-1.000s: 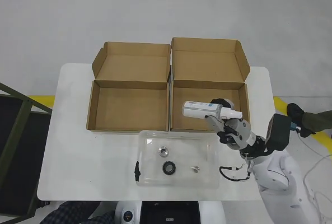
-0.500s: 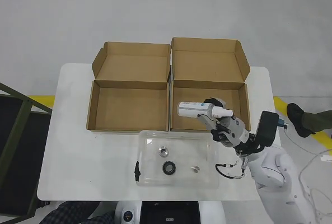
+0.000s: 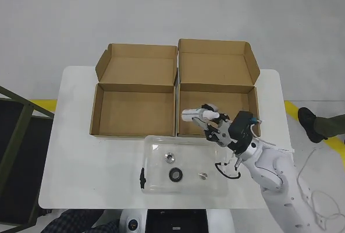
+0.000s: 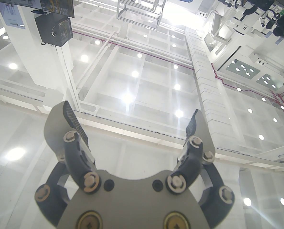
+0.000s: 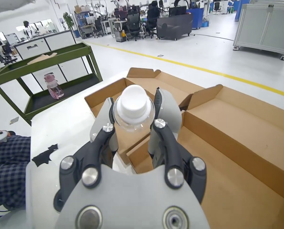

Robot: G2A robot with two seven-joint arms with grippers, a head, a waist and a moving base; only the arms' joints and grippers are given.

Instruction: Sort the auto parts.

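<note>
Clamping a white-capped bottle (image 3: 191, 113) by its clear shoulder, the right gripper (image 3: 210, 121) hangs over the front left corner of the right cardboard box (image 3: 242, 103), just behind the clear tray (image 3: 184, 138). The bottle lies sideways in the claw. Its cap (image 5: 133, 98) sits between the fingers (image 5: 164, 106), which press on either side of the bottle, and points back toward the gripper. It seems to be held above the box floor rather than resting on it, though height is hard to judge from above. In the tray lie a small metal part (image 3: 169, 156), a black ring (image 3: 175, 173) and a small screw-like piece (image 3: 203, 175), well apart from one another. The left gripper (image 4: 132, 117) points up at the ceiling, its jaws spread wide with nothing between them.
</note>
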